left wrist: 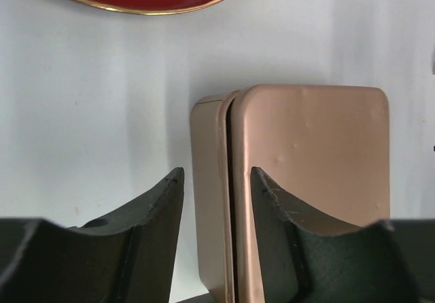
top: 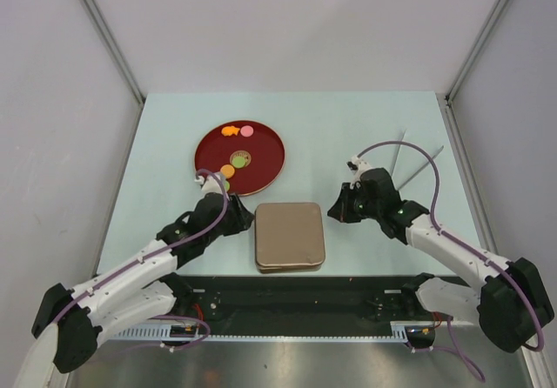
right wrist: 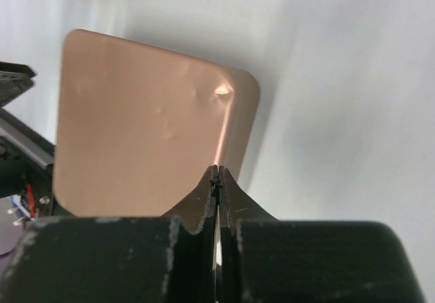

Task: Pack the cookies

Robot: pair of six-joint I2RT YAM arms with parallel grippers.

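Left tool (left wrist: pixel 216 177) at tin (left wrist: pixel 312 160) edge; cookies (top: pixel 237 157) beyond, on plate (top: pixel 265 144).

The left arm (top: pixel 130 275) reaches forward and rightward from the near-left of the tin (top: pixel 290 236), forearm low. The left gripper (top: pixel 244 217) (left wrist: pixel 216 177) is at the tin's left edge. Its jaws stand apart and straddle that edge: one finger lies outside the tin and the other over its top. The right arm (top: pixel 452 249) stretches from the near-right of the tin, elbow bent and wrist turned toward the tin. The right gripper (top: pixel 335 210) (right wrist: pixel 217 175) is pressed fully closed, its tips just beside the tin's far-right corner and holding nothing.
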